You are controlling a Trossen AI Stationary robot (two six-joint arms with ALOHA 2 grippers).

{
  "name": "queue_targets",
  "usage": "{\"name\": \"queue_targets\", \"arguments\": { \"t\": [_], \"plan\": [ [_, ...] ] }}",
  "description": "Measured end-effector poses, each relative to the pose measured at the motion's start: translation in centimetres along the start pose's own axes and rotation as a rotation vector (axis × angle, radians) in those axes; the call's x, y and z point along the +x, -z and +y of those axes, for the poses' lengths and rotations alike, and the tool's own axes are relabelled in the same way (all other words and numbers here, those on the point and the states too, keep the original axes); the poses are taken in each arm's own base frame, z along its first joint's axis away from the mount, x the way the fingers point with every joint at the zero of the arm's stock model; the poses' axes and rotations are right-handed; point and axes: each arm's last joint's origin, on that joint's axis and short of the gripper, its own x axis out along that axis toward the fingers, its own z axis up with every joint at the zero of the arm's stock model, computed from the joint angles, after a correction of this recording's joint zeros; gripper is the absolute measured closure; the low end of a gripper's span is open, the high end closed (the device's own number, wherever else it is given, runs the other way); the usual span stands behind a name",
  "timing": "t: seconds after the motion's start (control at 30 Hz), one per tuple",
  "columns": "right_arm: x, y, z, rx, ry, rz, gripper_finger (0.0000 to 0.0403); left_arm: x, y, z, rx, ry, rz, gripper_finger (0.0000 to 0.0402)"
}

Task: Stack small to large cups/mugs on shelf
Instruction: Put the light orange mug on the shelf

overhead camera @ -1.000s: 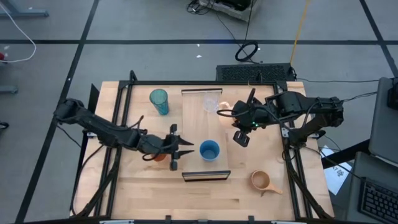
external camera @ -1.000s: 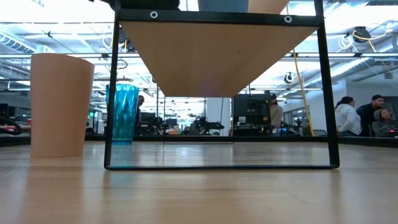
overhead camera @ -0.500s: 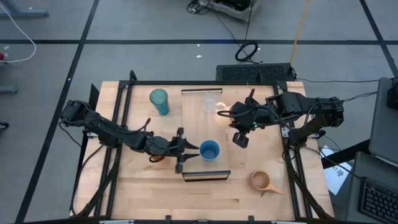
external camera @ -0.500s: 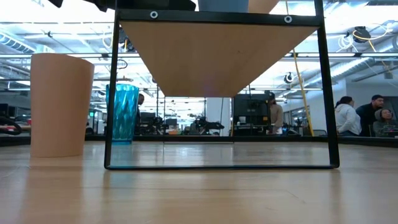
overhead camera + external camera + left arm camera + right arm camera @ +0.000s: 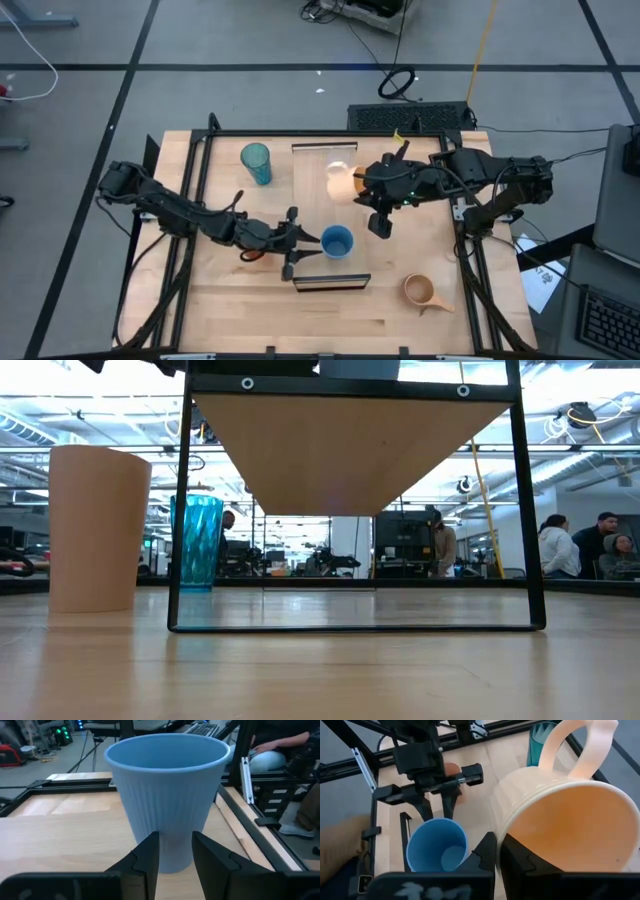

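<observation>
A blue cup [image 5: 337, 241] stands upright on the shelf [image 5: 320, 205], near its near end. My left gripper [image 5: 305, 245] points level at the cup from the table's left. It is open with a narrow gap, its tips [image 5: 175, 852] at the cup's lower wall [image 5: 172, 840]. My right gripper [image 5: 362, 190] is shut on an orange handled mug [image 5: 344, 181] above the shelf's far part. A teal tumbler [image 5: 256, 162] stands on the table left of the shelf. A tan mug [image 5: 420, 291] stands at the near right. A small orange cup [image 5: 255, 253] shows under my left arm. My left gripper's fingertips [image 5: 150, 851] stand right at the blue cup's lower wall; I cannot tell whether they touch it. My right gripper pinches the orange mug's wall at the rim [image 5: 504, 836], opposite the handle [image 5: 587, 750], one finger inside [image 5: 520, 860] and one outside. The fingers slant down from the table's right. The mug is lifted clear and tilted.
Black frame posts and rails [image 5: 200, 170] run along the table's left and right sides. In the low view the shelf's underside [image 5: 350, 450] sits on a black frame [image 5: 180, 510]. People sit in the room beyond the table [image 5: 560, 545].
My left gripper has gone toward the table's right, up to the blue cup, then kept still; the cup has stayed in place. My right gripper has tipped upward and carried the orange mug a little toward the table's left, over the shelf's far part.
</observation>
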Motion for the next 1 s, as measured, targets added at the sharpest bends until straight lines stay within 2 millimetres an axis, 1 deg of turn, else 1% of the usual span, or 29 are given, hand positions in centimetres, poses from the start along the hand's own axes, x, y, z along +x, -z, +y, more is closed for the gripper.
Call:
{"name": "queue_targets", "arguments": {
  "t": [0.1, 0.2, 0.37, 0.53, 0.6, 0.73, 0.83, 0.9, 1.0],
  "plan": [
    [0.2, 0.0, 0.1, -0.002, 0.001, 0.003, 0.0403, 0.3, -0.2, -0.1, -0.008, 0.022, -0.041, 0.0284],
    [0.4, 0.0, 0.1, -0.003, 0.003, 0.008, 0.0403, 0.5, 0.1, -0.1, -0.002, 0.022, -0.023, 0.0284],
    [0.9, 0.0, 0.2, -0.004, 0.008, 0.020, 0.0403, 0.4, 0.0, -0.1, 0.011, 0.018, -0.030, 0.0284],
    [1.4, 0.0, 0.3, -0.005, 0.011, 0.030, 0.0403, -0.9, -0.9, 0.3, 0.016, 0.000, -0.020, 0.0284],
    [1.8, 0.0, 0.5, -0.006, 0.013, 0.039, 0.0403, -1.3, -1.1, 0.4, 0.023, -0.022, -0.004, 0.0284],
    [3.6, 0.1, 1.0, 0.001, -0.019, 0.097, 0.0403, -2.1, -1.7, 0.6, 0.043, -0.047, -0.007, 0.0284],
    [4.9, 0.1, 1.5, 0.000, -0.047, 0.145, 0.0403, -2.1, -1.6, 0.6, 0.059, -0.071, 0.002, 0.0284],
    [5.2, -0.2, 1.7, 0.005, -0.051, 0.173, 0.0403, -2.1, -1.6, 0.7, 0.071, -0.082, 0.000, 0.0284],
    [5.2, -0.5, 1.9, 0.018, -0.046, 0.230, 0.0403, -2.1, -1.6, 0.8, 0.076, -0.093, -0.004, 0.0284]
  ]
}}
